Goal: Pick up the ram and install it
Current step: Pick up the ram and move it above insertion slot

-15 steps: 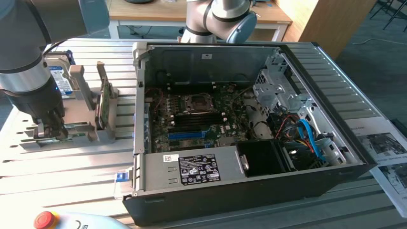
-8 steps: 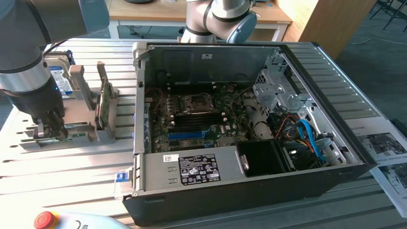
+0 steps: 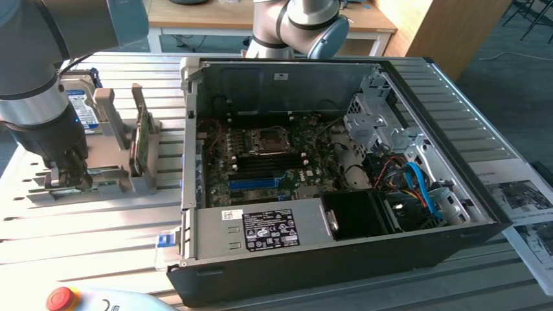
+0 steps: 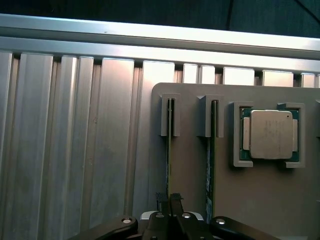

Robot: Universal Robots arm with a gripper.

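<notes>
In the exterior view the arm reaches down to a grey holder (image 3: pixel 103 188) on the slatted table (image 3: pixel 87 227), at about nine o'clock from the open computer case (image 3: pixel 328 272). The gripper (image 3: pixel 63 180) is low among the holder's uprights, and its grip is hard to read from here. A hard drive (image 3: pixel 79 103) with a blue label stands at about twelve o'clock from the gripper, and a red button (image 3: pixel 61 298) sits at the table's near edge.

The wrist view looks straight down on the holder (image 4: pixel 190 170). The ram (image 4: pixel 169 150) stands on edge in its slot, with the other ram stick (image 4: pixel 212 150) just beside it and a square processor (image 4: pixel 271 134) beyond that one. The gripper (image 4: pixel 170 202) has its jaws almost together, pinching the ram's thin edge.
</notes>
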